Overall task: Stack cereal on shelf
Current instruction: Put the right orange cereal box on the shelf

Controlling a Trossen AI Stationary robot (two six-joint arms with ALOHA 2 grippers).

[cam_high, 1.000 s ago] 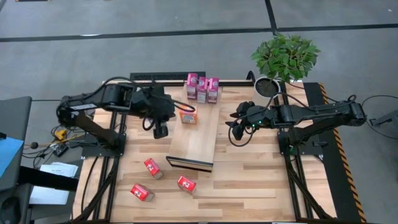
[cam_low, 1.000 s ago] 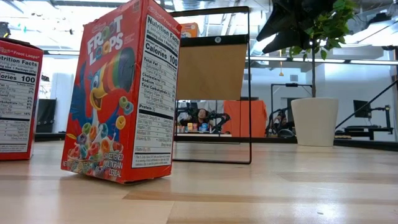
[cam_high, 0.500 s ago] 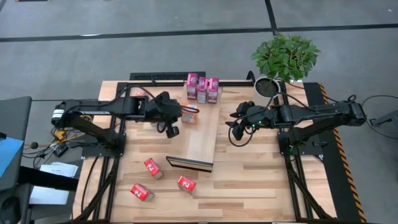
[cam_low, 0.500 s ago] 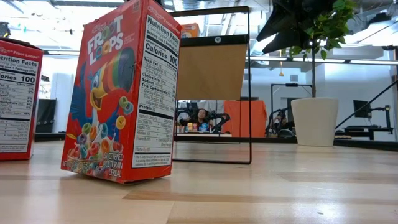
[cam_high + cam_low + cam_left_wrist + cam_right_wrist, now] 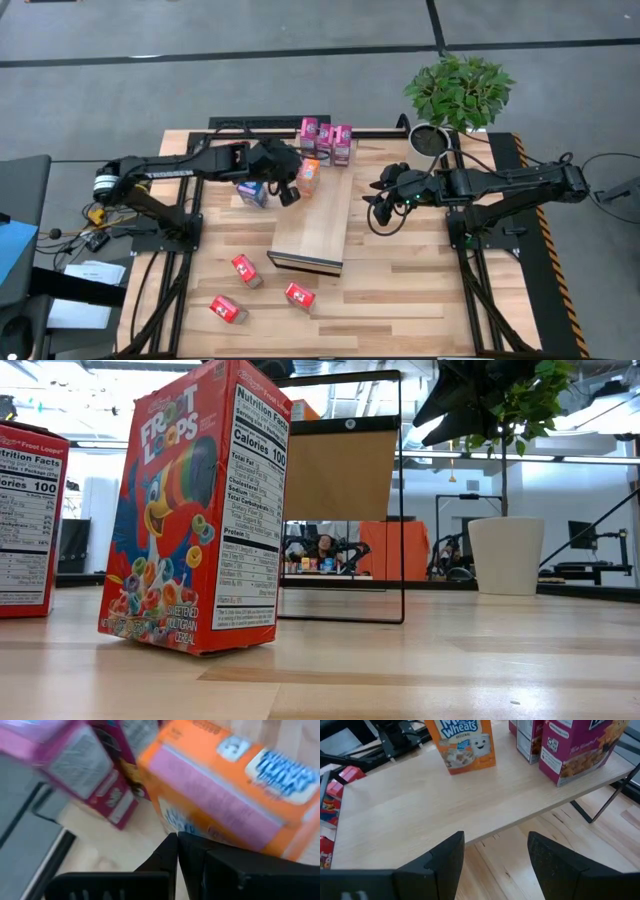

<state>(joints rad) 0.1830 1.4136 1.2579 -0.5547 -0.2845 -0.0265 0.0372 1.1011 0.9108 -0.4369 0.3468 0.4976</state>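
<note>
— Where was the left gripper (image 5: 290,192) when you checked?

— Over the table at the left edge of the long pale wooden shelf block (image 5: 318,228), just beside the small orange cardboard cereal box (image 5: 308,175). In my wrist feed its jaws were pressed together with nothing between them, and the orange box filled the view right past the tips. I couldn't tell whether they touched it.

— And that box sat on the shelf?

— Yes, upright on the plank top near its far end, close to the left edge. Three magenta-purple cardboard cereal boxes (image 5: 326,141) stood in a tight cluster at the far end itself, just behind it.

— The rest of the cereal?

— A small blue cardboard box (image 5: 252,192) lay on the slatted wooden tabletop (image 5: 400,290) under the left arm, near the shelf's left side. Three red cardboard boxes (image 5: 245,270) were scattered on the tabletop off the shelf's near left corner. The low camera showed one of them standing upright, close up.

— The right arm?

— Waiting. The right gripper (image 5: 378,203) hung beside the shelf's right edge, jaws spread and holding nothing. A leafy green potted plant (image 5: 460,90) stood at the table's far right corner.
</note>
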